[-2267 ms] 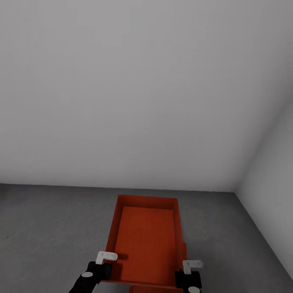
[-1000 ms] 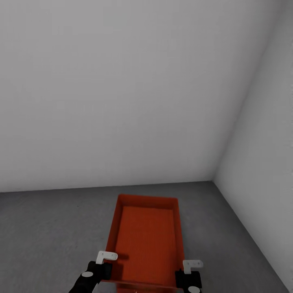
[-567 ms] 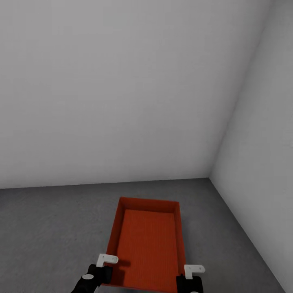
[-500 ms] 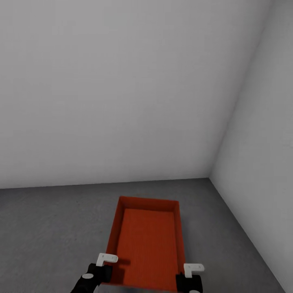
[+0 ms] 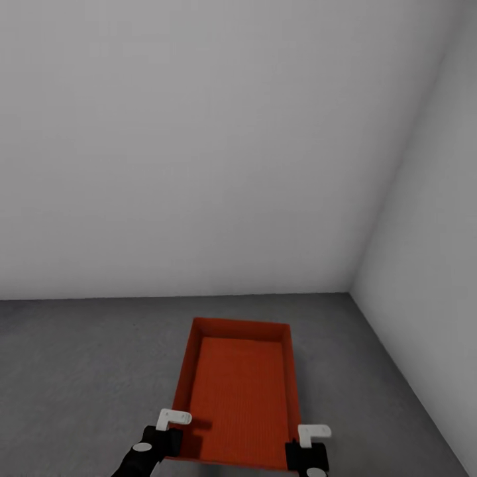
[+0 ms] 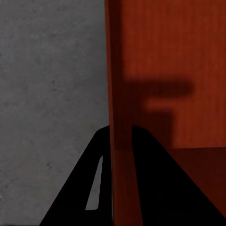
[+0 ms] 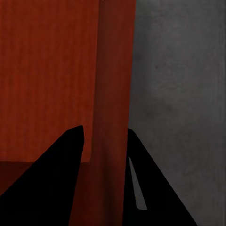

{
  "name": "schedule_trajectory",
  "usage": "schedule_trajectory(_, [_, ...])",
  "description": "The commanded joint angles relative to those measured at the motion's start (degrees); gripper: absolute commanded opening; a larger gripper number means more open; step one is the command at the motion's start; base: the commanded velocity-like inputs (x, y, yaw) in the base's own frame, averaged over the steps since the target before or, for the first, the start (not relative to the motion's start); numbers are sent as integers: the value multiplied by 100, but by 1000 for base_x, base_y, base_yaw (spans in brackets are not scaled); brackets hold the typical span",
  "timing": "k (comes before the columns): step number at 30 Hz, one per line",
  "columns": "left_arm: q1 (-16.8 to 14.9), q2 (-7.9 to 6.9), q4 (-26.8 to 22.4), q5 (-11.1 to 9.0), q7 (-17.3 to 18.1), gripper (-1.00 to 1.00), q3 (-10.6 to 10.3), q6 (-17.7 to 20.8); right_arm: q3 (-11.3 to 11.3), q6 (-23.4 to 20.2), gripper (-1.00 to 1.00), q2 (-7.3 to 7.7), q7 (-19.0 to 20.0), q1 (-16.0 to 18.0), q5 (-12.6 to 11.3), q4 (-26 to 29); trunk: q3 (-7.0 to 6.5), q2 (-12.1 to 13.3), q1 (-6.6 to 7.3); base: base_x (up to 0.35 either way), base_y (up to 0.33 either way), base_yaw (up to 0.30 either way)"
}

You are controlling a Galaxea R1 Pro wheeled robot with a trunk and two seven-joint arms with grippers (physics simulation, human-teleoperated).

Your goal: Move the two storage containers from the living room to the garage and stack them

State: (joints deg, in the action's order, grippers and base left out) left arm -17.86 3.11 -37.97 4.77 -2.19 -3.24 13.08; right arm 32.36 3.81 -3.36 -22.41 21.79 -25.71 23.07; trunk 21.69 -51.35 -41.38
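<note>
One orange-red storage container (image 5: 240,391) lies lengthwise in front of me over the dark grey garage floor (image 5: 79,371). My left gripper (image 5: 173,430) is shut on its left wall near the close end, and my right gripper (image 5: 306,445) is shut on its right wall. In the left wrist view the container wall (image 6: 120,70) runs between the black fingers (image 6: 94,169) of the left gripper (image 6: 121,129). The right wrist view shows the other wall (image 7: 115,70) pinched in the right gripper (image 7: 104,129). Whether the container touches the floor I cannot tell.
A plain white wall (image 5: 199,146) stands straight ahead. It meets a second white wall (image 5: 437,278) on the right in a corner (image 5: 351,291) just beyond the container. Bare concrete stretches to the left of the container.
The whole picture has shifted, so the camera moved: the room corner slid left and then slightly back right. The container stays held between both grippers.
</note>
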Motion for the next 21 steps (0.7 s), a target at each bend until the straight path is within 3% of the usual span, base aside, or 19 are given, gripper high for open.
schedule_trajectory(1, [2,-12,308,-12,87,-100,-93,28,-54,24,-100,160,-25,43,19,13,7,-6,0,0,0,82])
schedule_trajectory(21, [2,-12,308,-11,89,-100,-97,34,-54,30,-100,161,-27,44,22,13,7,-6,0,0,0,7])
